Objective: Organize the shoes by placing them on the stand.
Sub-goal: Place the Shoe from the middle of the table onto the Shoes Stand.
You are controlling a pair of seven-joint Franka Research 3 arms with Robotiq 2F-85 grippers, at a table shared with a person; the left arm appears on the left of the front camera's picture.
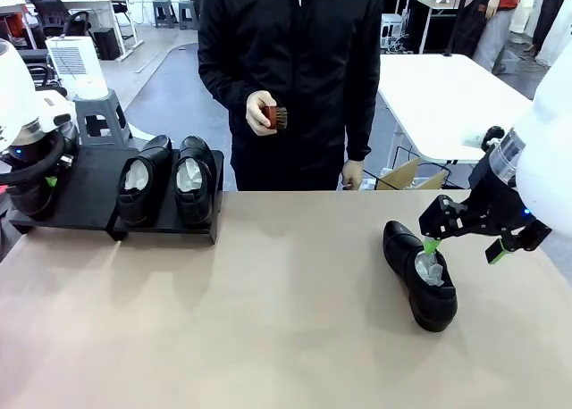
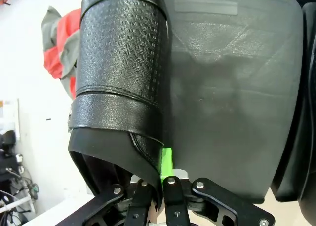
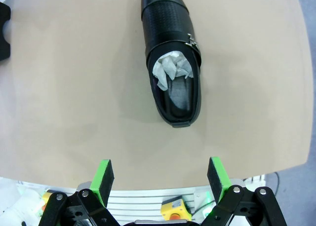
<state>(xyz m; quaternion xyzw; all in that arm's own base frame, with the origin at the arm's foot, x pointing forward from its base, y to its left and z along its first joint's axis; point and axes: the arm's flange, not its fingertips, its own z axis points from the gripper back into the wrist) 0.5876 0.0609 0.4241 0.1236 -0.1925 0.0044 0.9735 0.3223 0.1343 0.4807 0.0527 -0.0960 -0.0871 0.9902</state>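
Shoe [image 3: 173, 68] on the counter [image 3: 74, 88] lies below the wide-open right hand [image 3: 160, 179], looks stiff and slippery, best taken at the heel rim; left hand [image 2: 160, 167] clamps a second shoe [image 2: 118, 73] at the stand [image 2: 232, 88].

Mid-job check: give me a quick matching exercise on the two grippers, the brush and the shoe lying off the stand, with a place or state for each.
Column one:
1. left gripper
2. right gripper
3. brush
4. lone shoe

Column two:
A. in the person's hand
B. lying on the tabletop, off the stand
C. shut on the rim of another shoe
D. open, holding nothing

Pairs: 1-C, 2-D, 3-A, 4-B.
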